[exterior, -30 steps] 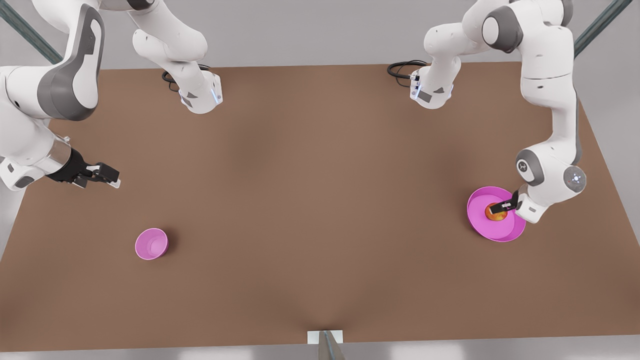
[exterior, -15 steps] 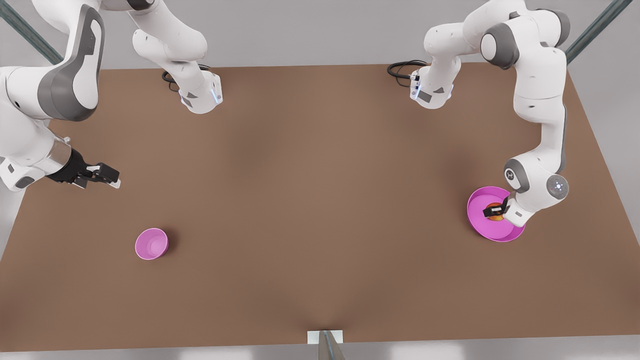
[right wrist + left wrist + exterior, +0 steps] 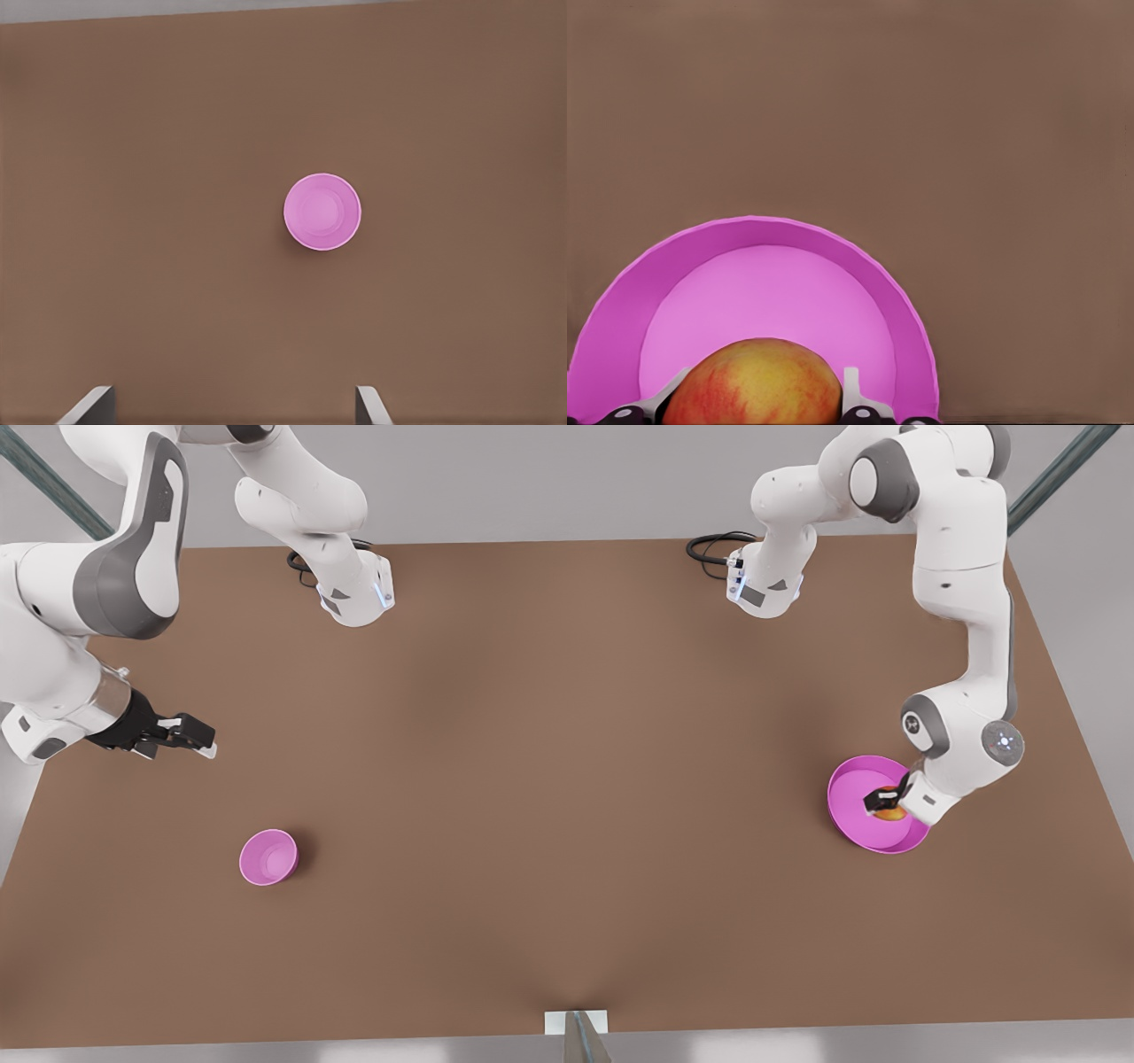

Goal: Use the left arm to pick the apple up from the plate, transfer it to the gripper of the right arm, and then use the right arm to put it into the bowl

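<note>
The red-orange apple [image 3: 890, 813] with a yellow patch is inside the magenta plate [image 3: 849, 781] at the front view's right. My left gripper [image 3: 882, 802] reaches down into the plate and is shut on the apple [image 3: 753, 385], with a white fingertip [image 3: 852, 390] pressed against each side. I cannot tell whether the apple still touches the plate [image 3: 771, 283]. The small pink bowl [image 3: 268, 856] stands at the front view's left. My right gripper [image 3: 200, 741] hovers open behind the bowl and looks down on it [image 3: 322, 212], holding nothing.
The brown table [image 3: 567, 779] stretches wide between bowl and plate. Both arm bases [image 3: 354, 593] and their black cables [image 3: 713, 549] sit at the far edge. A small white bracket [image 3: 576, 1023] marks the near edge.
My left gripper dropped onto the apple and closed around it, then shifted slightly toward the plate's near right side with the apple. The right gripper has barely moved.
</note>
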You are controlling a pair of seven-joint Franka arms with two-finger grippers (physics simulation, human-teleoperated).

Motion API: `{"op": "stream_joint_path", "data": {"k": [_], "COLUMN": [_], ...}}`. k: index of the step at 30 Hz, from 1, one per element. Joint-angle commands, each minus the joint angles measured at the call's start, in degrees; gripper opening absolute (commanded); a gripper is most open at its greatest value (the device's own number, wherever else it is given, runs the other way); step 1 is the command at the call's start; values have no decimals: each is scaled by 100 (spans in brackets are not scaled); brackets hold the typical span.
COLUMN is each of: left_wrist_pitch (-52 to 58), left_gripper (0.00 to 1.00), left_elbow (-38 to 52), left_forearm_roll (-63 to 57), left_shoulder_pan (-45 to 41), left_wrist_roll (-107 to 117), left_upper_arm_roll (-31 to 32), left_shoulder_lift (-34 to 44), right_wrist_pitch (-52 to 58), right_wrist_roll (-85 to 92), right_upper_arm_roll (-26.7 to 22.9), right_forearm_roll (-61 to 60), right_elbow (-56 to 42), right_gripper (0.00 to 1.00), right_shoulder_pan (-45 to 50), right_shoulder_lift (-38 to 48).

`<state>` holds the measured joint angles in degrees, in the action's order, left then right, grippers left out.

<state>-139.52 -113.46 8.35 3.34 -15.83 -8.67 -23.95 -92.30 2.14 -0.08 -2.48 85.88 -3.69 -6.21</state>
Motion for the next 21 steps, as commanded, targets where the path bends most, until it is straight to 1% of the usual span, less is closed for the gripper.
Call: {"op": "stream_joint_path", "data": {"k": [1, 2, 3, 5, 8, 11, 12, 14, 15, 16, 18, 19, 21], "left_wrist_pitch": [969, 1180, 1637, 2332, 2745, 2693, 2526, 2148, 1937, 1884, 1709, 1665, 1383], "left_gripper": [76, 76, 76, 76, 76, 77, 77, 77, 77, 77, 77, 77, 77], "left_elbow": [105, 105, 227, 676, 843, 843, 843, 825, 843, 843, 922, 1281, 2063], "left_forearm_roll": [35, 35, 219, 1054, 2601, 4129, 4859, 6160, 6652, 7399, 8103, 8331, 8516], "left_shoulder_pan": [-157, -465, -807, -1326, -1555, -1590, -1810, -2311, -2548, -2742, -3040, -3163, -3330], "left_wrist_roll": [-52, 308, 581, 959, 933, 819, 784, -525, -1236, -2037, -2969, -3425, -3988], "left_upper_arm_roll": [6, 6, 15, 15, 173, 805, 885, 885, 894, 903, 920, 920, 938], "left_shoulder_lift": [303, 558, 725, 761, 770, 717, 682, 559, 462, 374, 137, -187, -785], "right_wrist_pitch": [11, 11, 19, 20, 20, 37, 46, 2, 11, 11, -68, -121, -191], "right_wrist_roll": [-38, -38, -38, -3, 14, -3, -73, -179, -179, -179, -179, -100, -56], "right_upper_arm_roll": [-1, -1, -1, -1, -1, -1, -1, -1, -36, -36, -36, -36, -1], "right_forearm_roll": [2, -7, -7, -7, -16, -51, -524, -1149, -1896, -2432, -3144, -3722, -4303], "right_elbow": [-2, -2, -2, -2, -2, 7, 7, 33, 77, 174, 420, 657, 824], "right_gripper": [100, 100, 100, 100, 100, 100, 100, 100, 100, 100, 100, 100, 100], "right_shoulder_pan": [-18, -18, -18, -18, -27, -18, -27, -62, -158, -281, -334, -457, -510], "right_shoulder_lift": [6, 6, 15, 15, 15, 15, 6, -108, -214, -284, -319, -346, -363]}}
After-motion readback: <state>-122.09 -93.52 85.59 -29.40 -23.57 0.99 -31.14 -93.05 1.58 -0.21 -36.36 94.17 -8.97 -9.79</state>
